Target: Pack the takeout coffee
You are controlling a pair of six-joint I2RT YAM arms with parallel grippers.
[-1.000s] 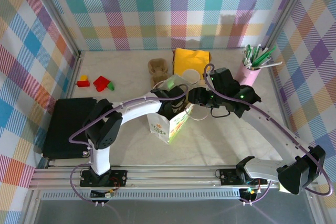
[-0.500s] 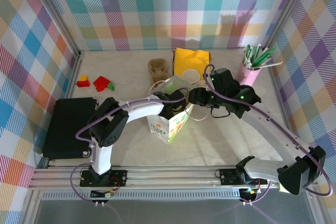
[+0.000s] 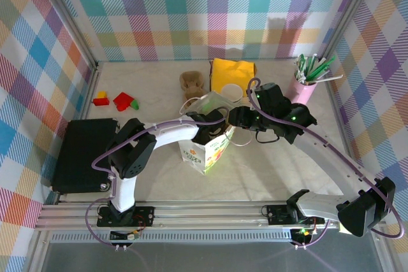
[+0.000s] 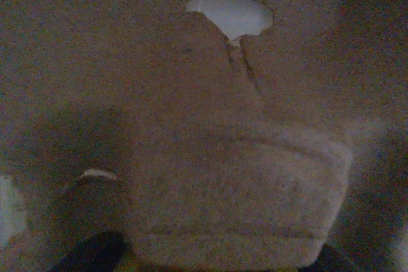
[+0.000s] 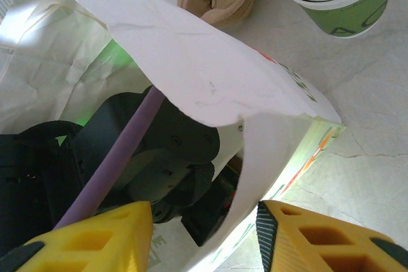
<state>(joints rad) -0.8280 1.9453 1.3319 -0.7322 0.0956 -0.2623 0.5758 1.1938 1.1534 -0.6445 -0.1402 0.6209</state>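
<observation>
Two arms: both reach in from the near edge to the paper bag [image 3: 205, 152] at mid table [image 3: 274, 170].
Black case [image 3: 81, 152]: near left, lying flat, well apart from the bag.
Paper bag: white with a printed panel, upright, mouth open upward.
Left arm [image 3: 167, 135]: wrist goes down into the bag mouth. From the right wrist view its black body and a purple cable [image 5: 118, 157] sit inside.
Left gripper: down in the bag, fingertips hidden. Jaws fully closed; on what, cannot tell. Its camera gives a dark, blurred brown surface close up.
Right gripper [image 5: 204, 234]: at the bag's right rim. Yellow fingers [image 5: 95, 240] stand partly apart, a middling gap, with the bag's paper edge running between them. Contact with the paper: cannot tell.
Takeout coffee cup [image 3: 231, 93]: outside the bag, upright on the table just beyond it, white rim up, green lower part. Rims look nested in the right wrist view.
Pulp tray [image 3: 191, 83]: brown, near the cup on its left.
Yellow cloth [image 3: 233, 71]: just behind the cup.
Blocks [image 3: 116, 100]: red, yellow and green, far left.
Pen holder [image 3: 303, 87]: pink, far right, pens sticking up.
</observation>
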